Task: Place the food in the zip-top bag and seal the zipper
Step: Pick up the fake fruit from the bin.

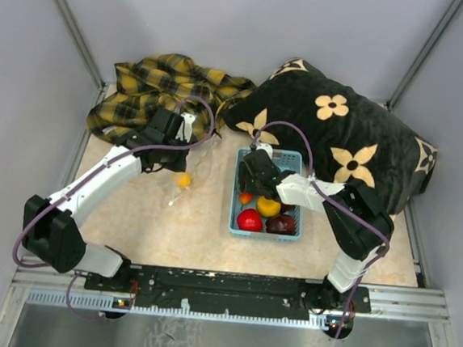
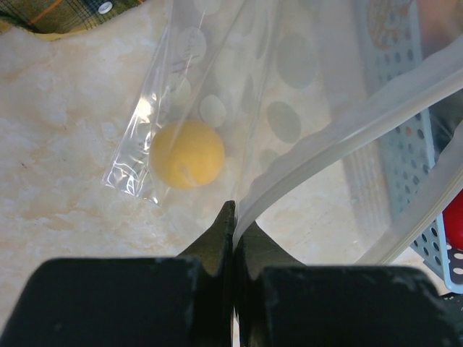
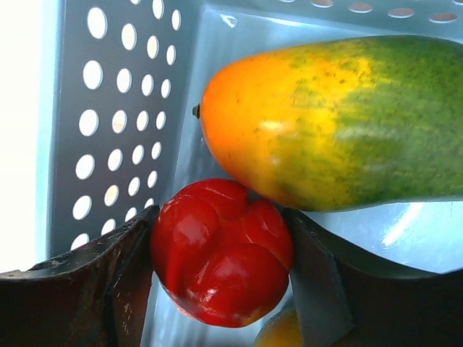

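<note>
Beige tabletop (image 1: 202, 236) — dotted clear bag (image 2: 278, 119) in clenched left fingers (image 2: 215, 244), right fingers (image 3: 108, 289) closed on a red toy fruit

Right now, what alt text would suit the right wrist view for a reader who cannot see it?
The right gripper, jaws closed, grips a red toy fruit in the light-blue basket, with a green-to-orange fruit right beside it.

From above, the right pincer (image 1: 253, 183) covers the far half of the light-blue perforated plastic basket (image 1: 264, 235), and whatever lies under it is hidden. In close: the long green-to-orange toy fruit (image 3: 340, 123) runs off the right edge, and a yellow fruit (image 3: 278, 334) barely peeks from behind the glossy red fruit (image 3: 217, 253), clipped by the bottom edge. Left wrist: the whitish zipper strip (image 2: 362, 119) exits frame right; through the clear dotted plastic bag (image 2: 217, 72) that basket is a blur.
</note>
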You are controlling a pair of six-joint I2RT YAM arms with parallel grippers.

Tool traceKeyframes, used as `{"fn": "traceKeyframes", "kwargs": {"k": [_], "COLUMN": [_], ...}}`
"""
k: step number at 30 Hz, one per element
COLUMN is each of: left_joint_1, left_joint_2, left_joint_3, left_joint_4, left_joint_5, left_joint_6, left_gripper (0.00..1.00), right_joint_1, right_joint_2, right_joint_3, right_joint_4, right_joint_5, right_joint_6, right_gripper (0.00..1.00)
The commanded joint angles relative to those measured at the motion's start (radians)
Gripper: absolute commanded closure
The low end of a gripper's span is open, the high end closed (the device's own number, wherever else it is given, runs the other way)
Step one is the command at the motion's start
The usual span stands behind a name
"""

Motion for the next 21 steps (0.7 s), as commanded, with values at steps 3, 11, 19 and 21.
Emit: {"fn": "traceKeyframes", "kwargs": {"k": [3,11,19,21], "left_joint_1": [-0.002,0.001,0.003,0.003], "left_joint_2": [-0.033,-0.04,-0.062,-0.067], "left_joint_3": [-0.009,-0.006,-0.014,-0.015], "left_joint_4": [0.027,0.033,0.045,0.045], "left_joint_5": [0.022,0.071,0.111,0.119], "left_joint_6": [0.011,0.009,0.01,0.01], "left_gripper": [1.0,1.0,1.0,1.0], "right_joint_1": [-0.004,-0.004,0.013,0.032], "right_joint_2": [-0.069,-0.257,-0.414,-0.444], "right_joint_3": [0.006,-0.023,-0.03,-0.021], "right_joint_4": [-0.002,-0.032,-0.036,-0.025], "right_joint_5": [0.045,0.094,0.106,0.122], "right_joint_6": [-0.033,-0.106,-0.144,-0.154], "right_gripper": [0.46,0.55,0.56,0.56]}}
